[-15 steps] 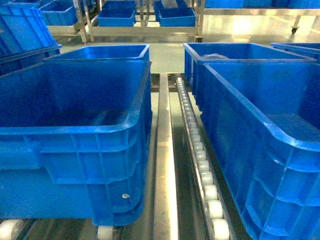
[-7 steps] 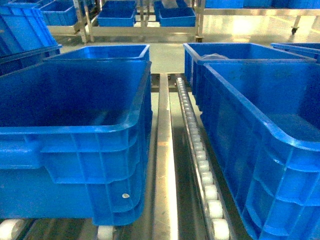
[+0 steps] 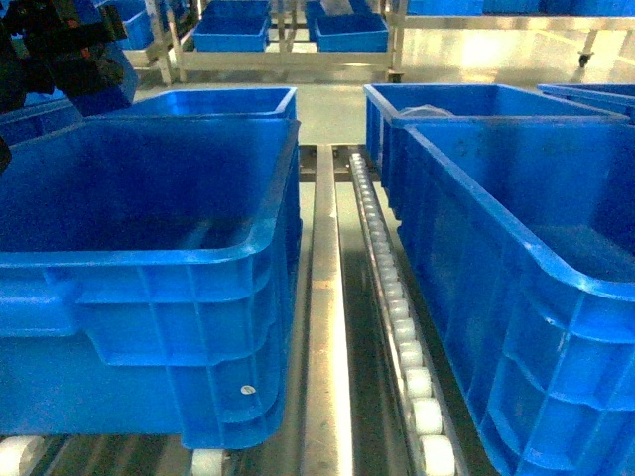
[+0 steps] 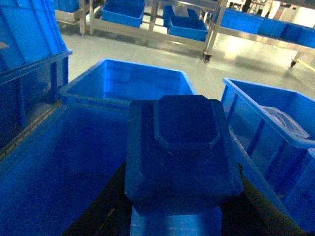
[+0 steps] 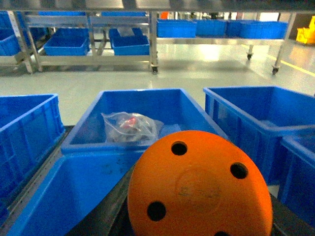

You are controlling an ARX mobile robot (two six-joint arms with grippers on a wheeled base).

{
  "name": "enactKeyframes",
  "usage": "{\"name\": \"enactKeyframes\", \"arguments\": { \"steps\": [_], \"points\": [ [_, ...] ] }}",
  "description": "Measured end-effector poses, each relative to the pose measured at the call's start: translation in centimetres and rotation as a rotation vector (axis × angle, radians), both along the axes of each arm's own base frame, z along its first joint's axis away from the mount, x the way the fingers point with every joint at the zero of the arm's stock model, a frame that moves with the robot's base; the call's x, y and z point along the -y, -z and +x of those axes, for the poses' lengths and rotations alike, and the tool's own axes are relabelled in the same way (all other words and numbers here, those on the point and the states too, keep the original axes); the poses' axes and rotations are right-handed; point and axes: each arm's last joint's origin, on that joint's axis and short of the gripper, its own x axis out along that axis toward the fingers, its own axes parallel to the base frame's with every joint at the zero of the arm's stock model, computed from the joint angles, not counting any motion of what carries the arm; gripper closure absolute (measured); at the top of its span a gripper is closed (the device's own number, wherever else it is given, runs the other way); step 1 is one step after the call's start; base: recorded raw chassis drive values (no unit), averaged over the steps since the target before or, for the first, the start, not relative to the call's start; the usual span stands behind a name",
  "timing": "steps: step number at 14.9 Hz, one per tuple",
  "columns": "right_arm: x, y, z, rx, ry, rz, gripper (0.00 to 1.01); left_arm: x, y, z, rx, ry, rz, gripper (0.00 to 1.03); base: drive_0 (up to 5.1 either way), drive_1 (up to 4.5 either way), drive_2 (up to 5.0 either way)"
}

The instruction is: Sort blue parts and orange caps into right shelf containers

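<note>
My left gripper (image 4: pixel 179 199) is shut on a dark blue part (image 4: pixel 184 128), a blocky piece with a raised octagonal face, held above the near left crate (image 4: pixel 54 167). In the head view that arm and part (image 3: pixel 99 84) show at the top left, over the near left crate (image 3: pixel 149 258). The right gripper (image 5: pixel 197 219) is shut on a round orange cap (image 5: pixel 197 182) with several holes, over the near right crate (image 5: pixel 74 191). The near right container (image 3: pixel 516 258) looks deep and ribbed in the head view, where my right gripper does not show.
A far right crate (image 5: pixel 142 101) holds a clear plastic bag (image 5: pixel 130 128). Between the crate rows run a steel rail (image 3: pixel 327 317) and a white roller track (image 3: pixel 397 317). More blue crates (image 5: pixel 256 113) stand to the right, and shelving racks (image 5: pixel 88 39) beyond.
My left arm, holding the blue part, has come into the head view at the top left. The crates have not moved.
</note>
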Motion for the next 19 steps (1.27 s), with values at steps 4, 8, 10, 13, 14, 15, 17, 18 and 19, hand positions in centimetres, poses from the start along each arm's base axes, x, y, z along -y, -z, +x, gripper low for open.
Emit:
{"name": "enactKeyframes", "arguments": {
  "steps": [4, 8, 10, 13, 14, 15, 17, 18, 19],
  "points": [
    [0.0, 0.5, 0.2, -0.005, -0.024, -0.003, 0.04, -0.8, -0.7, -0.5, 0.058, -0.007, 0.006, 0.16, 0.0, 0.00, 0.0],
    [-0.2, 0.9, -0.1, -0.034, -0.061, -0.005, 0.04, -1.1, -0.9, -1.0, 0.057, 0.023, 0.006, 0.03, 0.0, 0.00, 0.0],
    [-0.3, 0.9, -0.2, -0.040, -0.063, -0.008, 0.03, -1.2, -1.0, -1.1, 0.051, 0.015, 0.007, 0.05, 0.0, 0.00, 0.0],
    [-0.4, 0.8, -0.4, -0.056, -0.046, -0.019, 0.03, -1.3, -1.4, -1.4, 0.045, 0.011, 0.010, 0.05, 0.0, 0.00, 0.0],
    [-0.6, 0.7, -0.5, -0.063, -0.046, -0.022, 0.03, -1.3, -1.6, -1.5, 0.042, 0.008, 0.011, 0.05, 0.0, 0.00, 0.0],
    [-0.6, 0.5, -0.9, -0.069, -0.048, -0.023, 0.03, -1.3, -2.0, -1.9, 0.032, -0.009, 0.014, 0.05, 0.0, 0.00, 0.0],
    [-0.6, -0.4, -1.3, -0.035, -0.048, -0.029, 0.03, -1.3, -3.5, -2.6, 0.085, -0.013, 0.011, 0.05, 0.0, 0.00, 0.0],
    [-0.7, -0.3, -1.3, -0.043, -0.051, -0.029, 0.03, -1.3, -3.3, -2.6, 0.070, -0.012, 0.012, 0.05, 0.0, 0.00, 0.0],
    [-0.7, -0.3, -1.3, -0.043, -0.051, -0.030, 0.03, -1.3, -3.0, -2.4, 0.058, -0.012, 0.013, 0.05, 0.0, 0.00, 0.0]
  ]
}}
